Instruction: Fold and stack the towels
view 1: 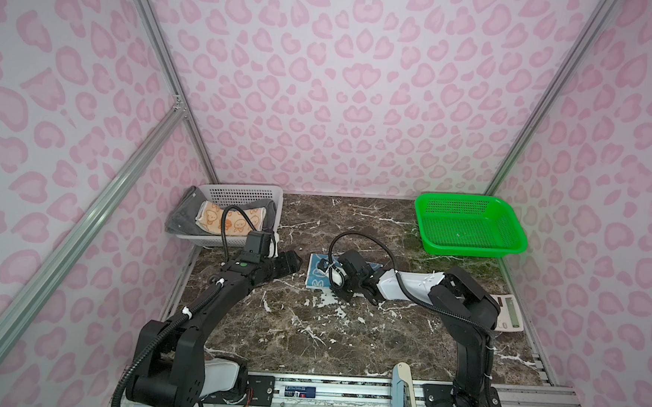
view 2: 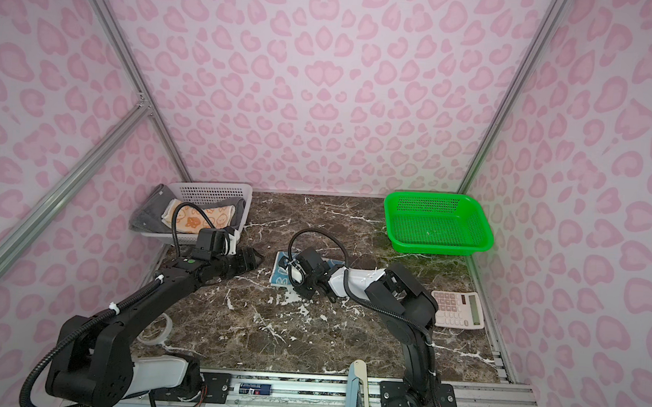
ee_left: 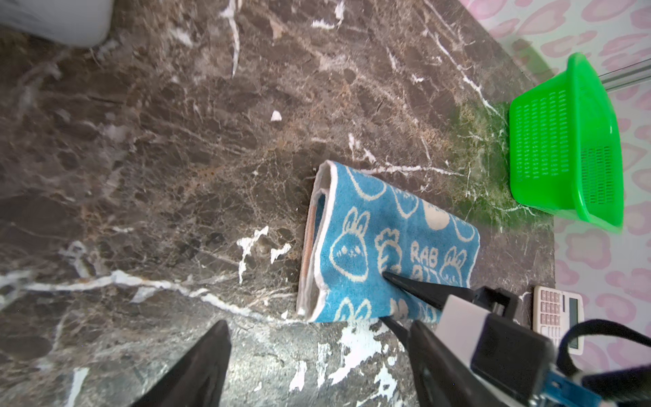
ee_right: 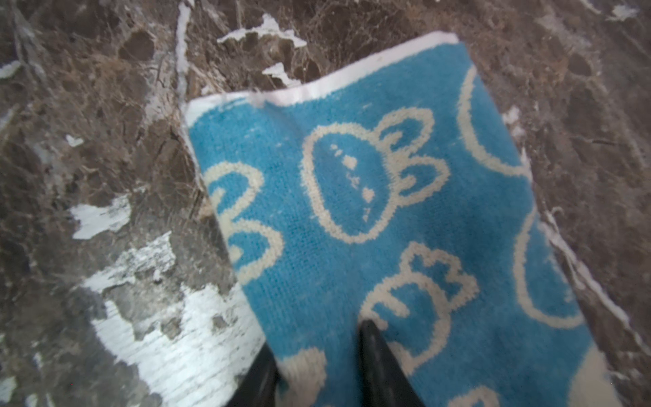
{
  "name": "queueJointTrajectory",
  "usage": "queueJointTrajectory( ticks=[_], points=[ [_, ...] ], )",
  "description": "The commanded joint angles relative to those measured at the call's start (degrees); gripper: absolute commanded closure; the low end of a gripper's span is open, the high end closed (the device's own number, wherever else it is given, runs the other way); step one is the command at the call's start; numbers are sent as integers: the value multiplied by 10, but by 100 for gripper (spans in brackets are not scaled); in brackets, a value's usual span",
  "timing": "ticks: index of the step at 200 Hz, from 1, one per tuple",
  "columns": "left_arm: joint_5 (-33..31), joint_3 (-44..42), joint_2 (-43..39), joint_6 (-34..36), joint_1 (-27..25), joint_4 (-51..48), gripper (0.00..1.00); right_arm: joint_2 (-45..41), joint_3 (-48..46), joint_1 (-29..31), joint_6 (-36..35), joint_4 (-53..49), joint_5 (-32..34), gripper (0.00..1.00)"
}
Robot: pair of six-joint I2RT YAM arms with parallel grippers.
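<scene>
My right gripper pinches the edge of the folded blue towel.
It lies mid counter; my left gripper hangs wide open, empty, beside it; orange towel and grey towel sit in the white basket.

Dark brown marble tabletop, white veins, chipped white patches mid-front. Pink leopard-print walls on three sides, aluminium frame bars at corners. White perforated basket in far left corner. Green perforated basket in far right corner. Beige calculator flat at right edge, nearer front, well apart from green basket. Pale ring at left edge. Metal rail along front.
</scene>
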Motion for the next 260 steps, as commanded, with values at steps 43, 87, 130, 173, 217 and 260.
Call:
queueJointTrajectory(
  ticks=[43,87,130,173,217,260],
  points=[
    [67,-20,79,-74,-28,116,19,-19,-43,-44,51,35,-103,99],
    [109,-41,134,-140,-35,218,19,-39,-74,-77,97,102,-179,100],
    [138,-40,185,-187,-50,296,19,-46,-91,-93,122,141,-214,100],
    [140,-34,219,-208,-62,322,19,-45,-96,-99,130,154,-231,100],
    [133,-28,247,-210,-63,329,21,-48,-110,-109,137,174,-246,100],
    [149,-7,270,-216,-65,338,31,-45,-112,-110,134,177,-252,100]
  ],
)
